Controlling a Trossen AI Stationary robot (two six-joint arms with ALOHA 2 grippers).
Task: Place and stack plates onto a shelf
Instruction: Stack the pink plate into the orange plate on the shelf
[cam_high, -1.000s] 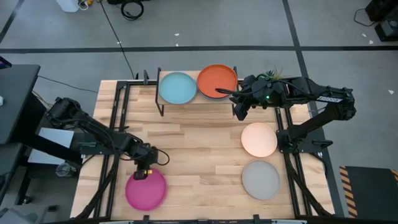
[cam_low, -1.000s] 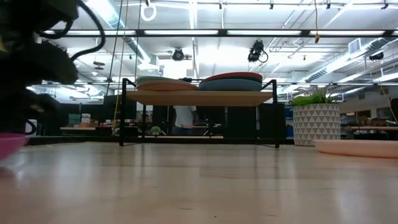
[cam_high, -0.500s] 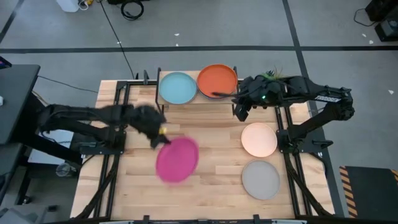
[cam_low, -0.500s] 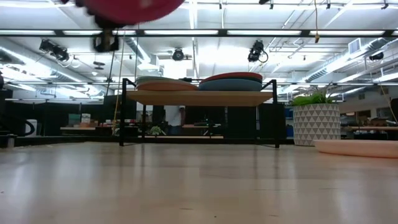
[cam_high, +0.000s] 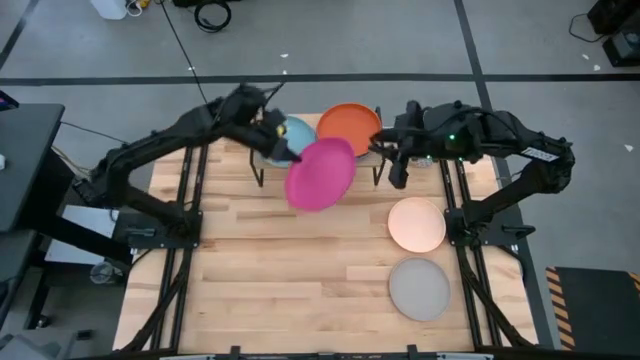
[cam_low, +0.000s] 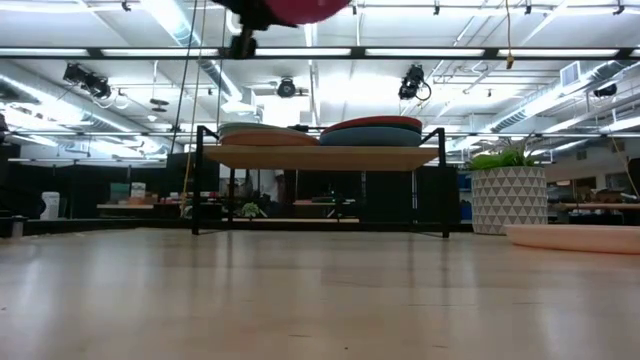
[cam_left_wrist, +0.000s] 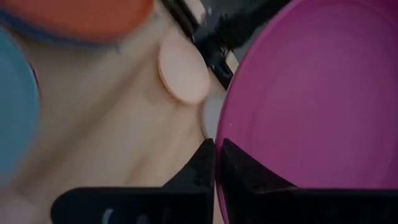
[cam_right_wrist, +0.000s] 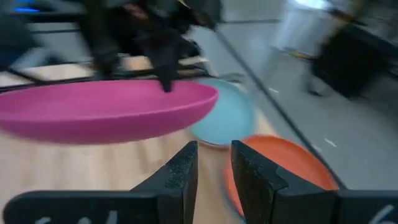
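Note:
My left gripper (cam_high: 278, 142) is shut on the magenta plate (cam_high: 320, 173) and holds it high in the air in front of the shelf (cam_low: 320, 156). In the low view only the magenta plate's underside (cam_low: 290, 8) shows, at the top edge. The shelf bears two stacks, one topped by the light blue plate (cam_high: 292, 130) and one by the orange plate (cam_high: 350, 126) with a dark teal plate (cam_low: 372, 137) under it. My right gripper (cam_high: 396, 168) hovers at the shelf's right end, narrowly open and empty. My left gripper pinches the magenta plate's rim (cam_left_wrist: 217, 140) between its two fingers, one finger (cam_left_wrist: 239, 171) on the inner face and the other on the outside. The fingers reach down onto the rim (cam_right_wrist: 166, 87) on the plate's left side. The plate is lifted clear and clearly tilted.
The cream plate (cam_high: 417, 224) and the grey plate (cam_high: 419, 289) lie on the table's right side. A potted plant (cam_low: 508, 195) stands right of the shelf. Bare wood (cam_high: 250, 270) lies left and centre.
My left gripper has carried the magenta plate from the table's near left corner up and toward the far edge and the right, as far as the shelf. The plate now hangs in the air there. My right gripper has risen slightly.

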